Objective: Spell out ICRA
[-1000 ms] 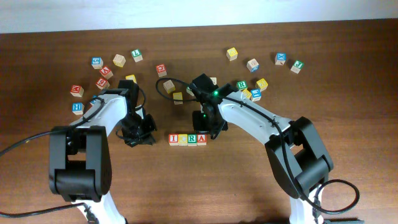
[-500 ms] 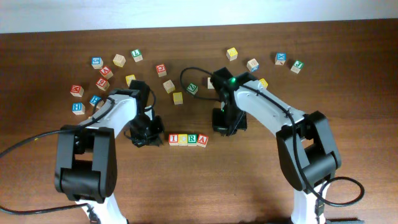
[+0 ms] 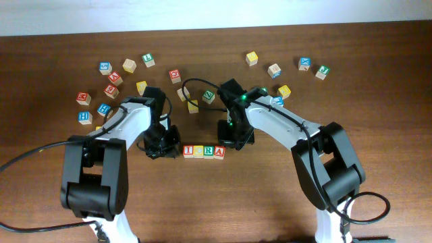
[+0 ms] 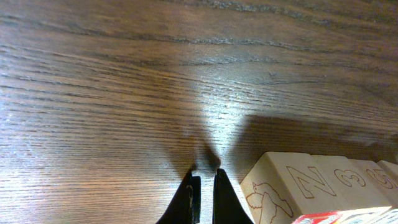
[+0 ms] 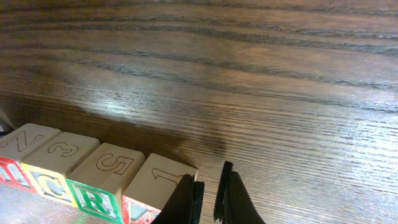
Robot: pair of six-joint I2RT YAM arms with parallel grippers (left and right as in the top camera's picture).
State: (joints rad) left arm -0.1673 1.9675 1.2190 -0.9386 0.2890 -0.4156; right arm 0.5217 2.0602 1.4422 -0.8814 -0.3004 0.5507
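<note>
Four letter blocks stand in a row (image 3: 204, 151) near the table's middle, reading I, C, R, A from left to right. My left gripper (image 3: 171, 146) sits just off the row's left end, shut and holding nothing. In the left wrist view its tips (image 4: 204, 185) rest low over the wood, with the end block (image 4: 292, 186) to their right. At the right end of the row, my right gripper (image 3: 231, 143) is also shut on nothing. In the right wrist view its tips (image 5: 209, 190) stand right beside the last block (image 5: 155, 183).
Several loose letter blocks lie scattered along the back, one cluster at the back left (image 3: 111, 75) and another at the back right (image 3: 278, 91). A yellow, a green and a pale wood block sit just behind the row, between the arms.
The right gripper swung out to the right, then came back left to the row's right end. The left gripper moved right, closer to the row's left end.
</note>
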